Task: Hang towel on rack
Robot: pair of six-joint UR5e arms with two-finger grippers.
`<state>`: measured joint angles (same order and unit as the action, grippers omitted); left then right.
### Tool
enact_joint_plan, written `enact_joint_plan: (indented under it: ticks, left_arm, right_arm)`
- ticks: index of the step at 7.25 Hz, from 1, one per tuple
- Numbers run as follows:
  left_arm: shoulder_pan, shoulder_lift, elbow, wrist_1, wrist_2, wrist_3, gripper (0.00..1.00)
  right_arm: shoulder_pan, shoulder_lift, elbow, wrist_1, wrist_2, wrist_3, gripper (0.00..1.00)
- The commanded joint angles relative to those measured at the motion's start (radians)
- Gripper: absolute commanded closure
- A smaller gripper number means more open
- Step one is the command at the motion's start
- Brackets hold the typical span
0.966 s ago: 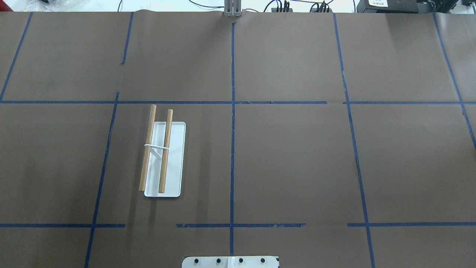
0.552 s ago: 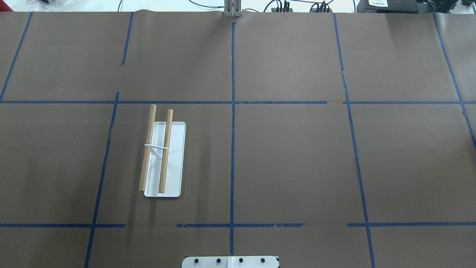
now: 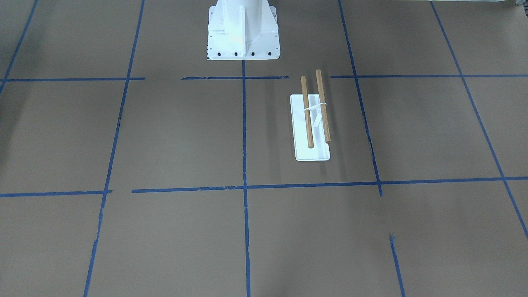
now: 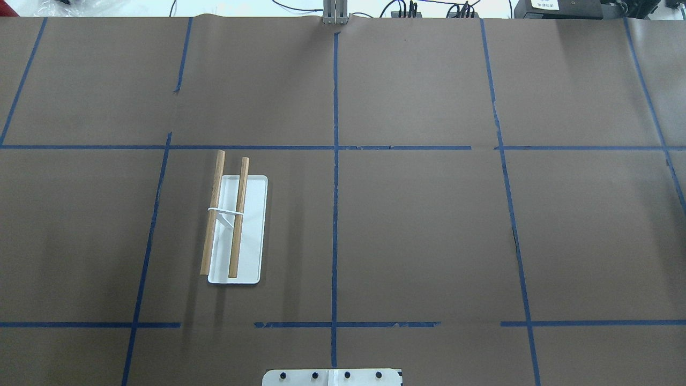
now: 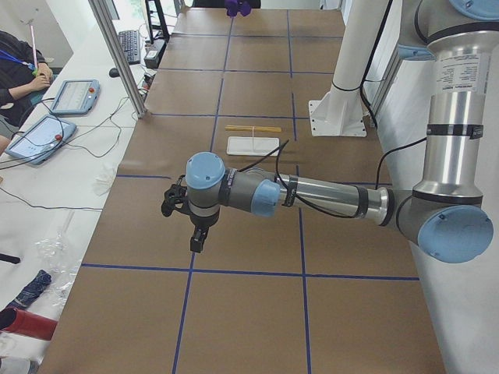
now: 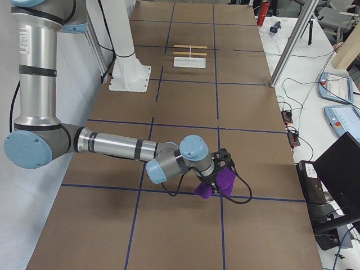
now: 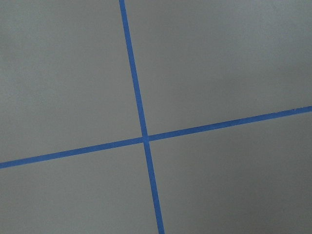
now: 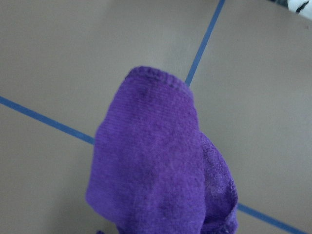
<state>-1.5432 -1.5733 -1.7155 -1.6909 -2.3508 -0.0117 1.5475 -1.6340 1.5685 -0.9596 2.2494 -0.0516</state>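
Note:
The rack [image 4: 236, 225] stands left of the table's middle line, with a flat white base and two parallel wooden dowels; it also shows in the front view [image 3: 313, 123] and both side views [image 5: 253, 144] [image 6: 190, 59]. The purple towel [image 6: 216, 181] hangs bunched at my right gripper [image 6: 224, 163], over the table's right end, a long way from the rack. It fills the middle of the right wrist view [image 8: 156, 165]; no fingers show there. My left gripper [image 5: 195, 234] hovers over bare brown paper at the left end. I cannot tell whether my left gripper is open or shut; my right one is nearly shut.
The white robot pedestal [image 3: 242, 33] stands at the table's near middle edge [image 4: 332, 377]. Blue tape lines [image 7: 141, 136] grid the brown paper. Tablets, cables and an aluminium post [image 5: 117, 54] line the operators' side. A person [image 5: 15, 70] sits at the far left.

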Motion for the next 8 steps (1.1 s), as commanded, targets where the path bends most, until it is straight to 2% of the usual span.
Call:
enact_joint_plan:
  ticks: [1,2,3,4,6,7,8]
  left_arm:
    - [0.001,-0.058,0.0,-0.003,0.001,-0.001,0.0]
    - [0.003,-0.104,0.0,-0.021,-0.001,-0.045,0.0]
    - [0.006,-0.12,-0.001,-0.124,-0.001,-0.173,0.0]
    - [0.008,-0.111,0.007,-0.311,0.001,-0.326,0.0]
    - [0.009,-0.106,0.029,-0.609,0.011,-0.649,0.0]
    - [0.049,-0.109,0.025,-0.747,0.034,-0.847,0.0]
    - [0.137,-0.111,0.023,-0.885,0.112,-1.087,0.0]
  right_arm:
    - [-0.018,0.131,0.067,-0.005,-0.05,0.013,1.0]
    - [-0.07,0.197,0.073,-0.007,-0.1,0.05,1.0]
    - [-0.158,0.222,0.093,-0.005,-0.191,0.15,1.0]
    - [-0.231,0.258,0.106,-0.005,-0.291,0.235,1.0]
    - [-0.35,0.308,0.133,-0.008,-0.407,0.374,1.0]
    - [-0.418,0.334,0.142,-0.03,-0.468,0.41,1.0]
    - [-0.497,0.405,0.212,-0.209,-0.538,0.42,1.0]
